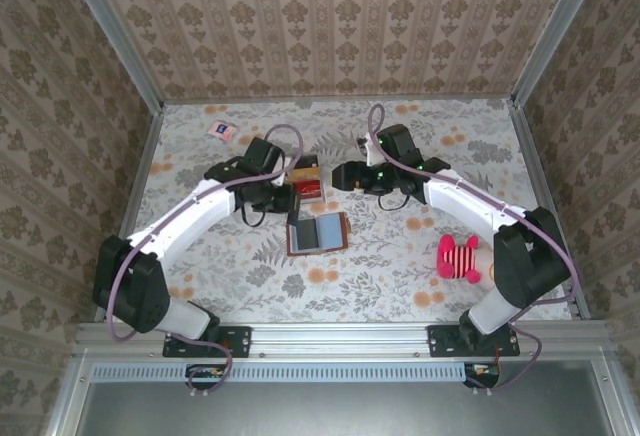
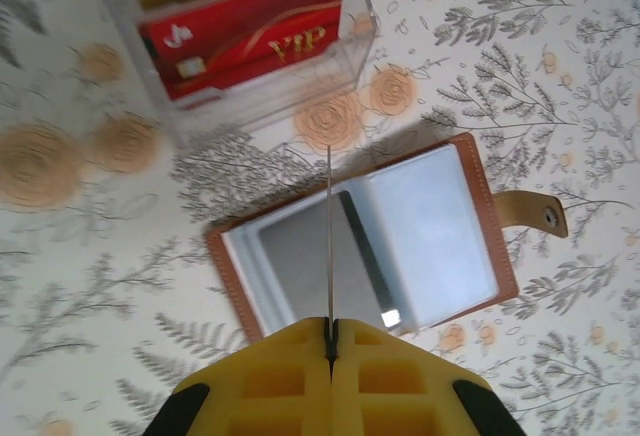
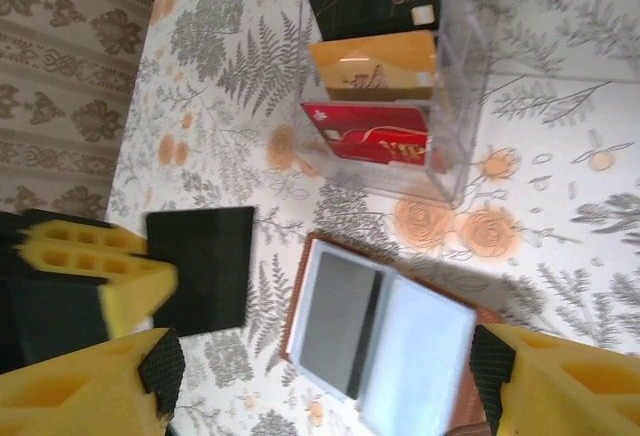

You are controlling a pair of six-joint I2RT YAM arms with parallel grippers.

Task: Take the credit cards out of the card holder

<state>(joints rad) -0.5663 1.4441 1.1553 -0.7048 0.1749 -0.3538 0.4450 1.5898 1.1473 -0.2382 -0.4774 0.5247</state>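
Note:
The brown card holder (image 1: pixel 318 233) lies open on the table, grey-blue inside up. A dark credit card (image 3: pixel 338 321) sits in its left sleeve. My left gripper (image 2: pixel 331 328) is shut on another credit card (image 2: pixel 329 236), seen edge-on above the holder (image 2: pixel 470 171). In the right wrist view this card (image 3: pixel 200 268) is a black rectangle held off the holder's left side by the left gripper's yellow fingers (image 3: pixel 90 261). My right gripper (image 3: pixel 325 386) is open and hovers behind the holder (image 3: pixel 300 286) with nothing between its fingers. From above, the left gripper (image 1: pixel 282 199) and right gripper (image 1: pixel 345 174) flank the clear box.
A clear plastic box (image 1: pixel 307 178) behind the holder stands with black, gold and red VIP cards (image 3: pixel 372 134) upright in it. A pink striped plush toy (image 1: pixel 459 257) lies at the right. A pink-and-white packet (image 1: pixel 222 131) lies far left at the back.

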